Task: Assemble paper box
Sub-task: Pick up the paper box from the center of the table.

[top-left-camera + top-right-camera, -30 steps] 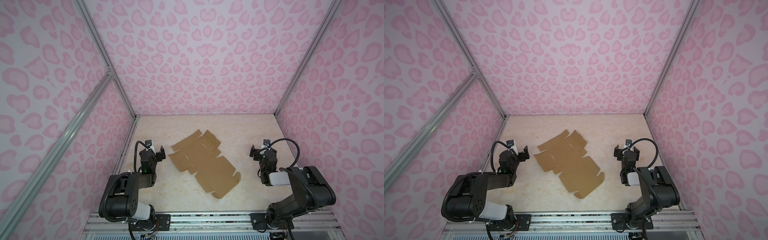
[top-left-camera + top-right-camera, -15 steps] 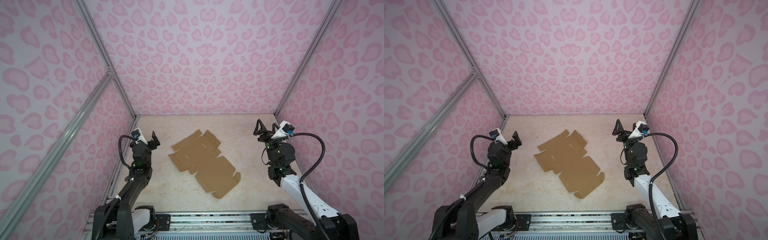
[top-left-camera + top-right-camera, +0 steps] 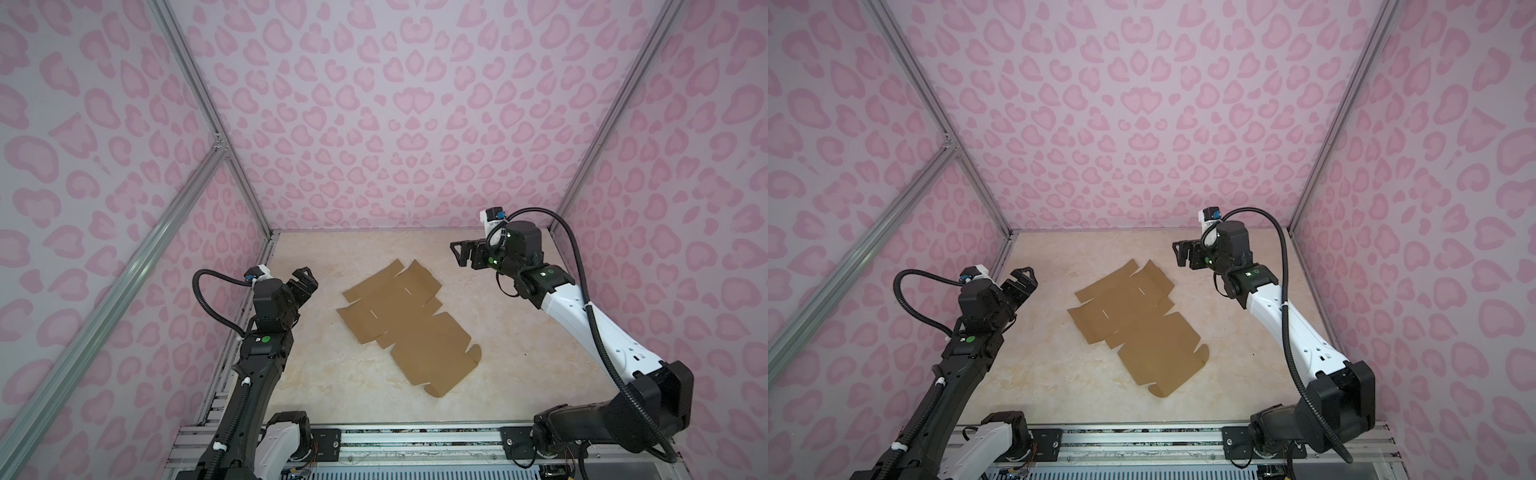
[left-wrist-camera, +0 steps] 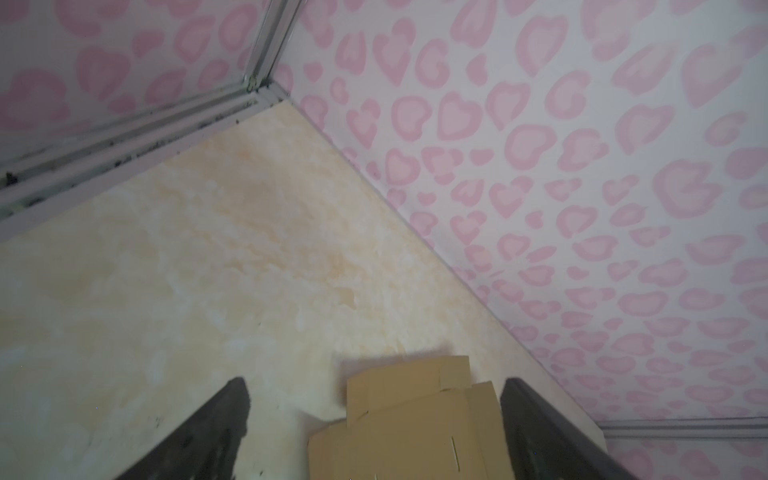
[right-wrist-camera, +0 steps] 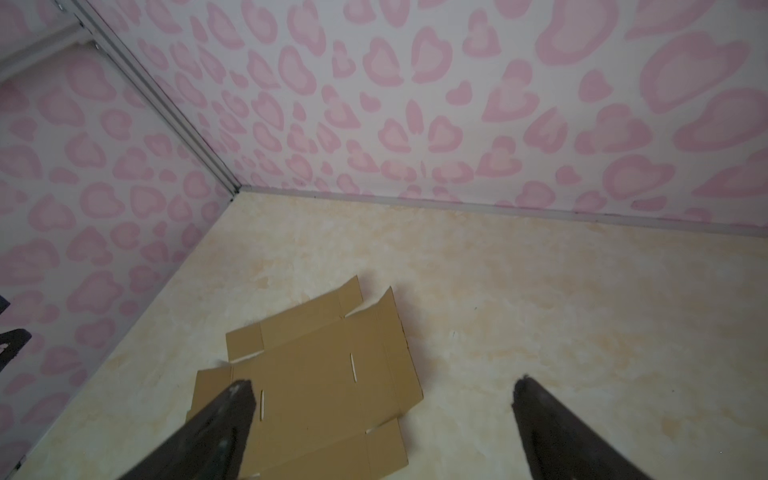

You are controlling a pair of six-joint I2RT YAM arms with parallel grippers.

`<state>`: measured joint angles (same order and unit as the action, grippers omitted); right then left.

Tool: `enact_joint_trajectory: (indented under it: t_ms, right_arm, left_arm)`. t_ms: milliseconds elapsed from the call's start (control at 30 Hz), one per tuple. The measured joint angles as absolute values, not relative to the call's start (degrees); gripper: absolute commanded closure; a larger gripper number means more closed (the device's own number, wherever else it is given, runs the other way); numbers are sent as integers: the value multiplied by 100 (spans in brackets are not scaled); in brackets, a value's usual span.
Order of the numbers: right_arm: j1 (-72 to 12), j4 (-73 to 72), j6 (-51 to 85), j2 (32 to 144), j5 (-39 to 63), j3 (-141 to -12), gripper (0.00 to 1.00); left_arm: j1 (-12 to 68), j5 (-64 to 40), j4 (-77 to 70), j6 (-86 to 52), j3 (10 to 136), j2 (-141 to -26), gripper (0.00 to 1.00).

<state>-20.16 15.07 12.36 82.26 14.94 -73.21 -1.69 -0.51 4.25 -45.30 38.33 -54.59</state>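
Observation:
The paper box (image 3: 409, 324) (image 3: 1138, 328) is a flat brown die-cut sheet with flaps and slits, lying unfolded in the middle of the beige tabletop (image 3: 332, 382). My left gripper (image 3: 305, 280) (image 3: 1023, 280) hovers open to the left of the sheet, apart from it. Raised at the sheet's far right corner, my right gripper (image 3: 459, 253) (image 3: 1179, 253) is open and points left. The left wrist view shows the sheet's end (image 4: 411, 424) beyond the spread left gripper (image 4: 376, 384). In the right wrist view the sheet (image 5: 324, 374) lies below the wide-open right gripper (image 5: 383, 384). Neither holds anything.
Pink heart-patterned walls (image 3: 374, 124) enclose the table on three sides, with aluminium posts (image 3: 208, 112) at the corners. A metal rail (image 3: 415, 440) carrying both arm bases runs along the front edge. Bare tabletop surrounds the sheet.
Both arms have risen from a folded, low pose and stretched forward. The right gripper has swung to point left near the sheet. The sheet has not moved.

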Motion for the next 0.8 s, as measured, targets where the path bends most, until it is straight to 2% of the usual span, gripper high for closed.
enact_joint_trajectory:
  t_ms: [367,800]
  right_arm:
    - [-2718,2773,558,9002,919,-7693,3]
    - [-2939,2856,475,9207,716,-7594,11]
  left_arm:
    - [878,-401,1256,-5205,3479,-6617,11]
    - [1286,-285,1184,-5697,3157,-7140,24]
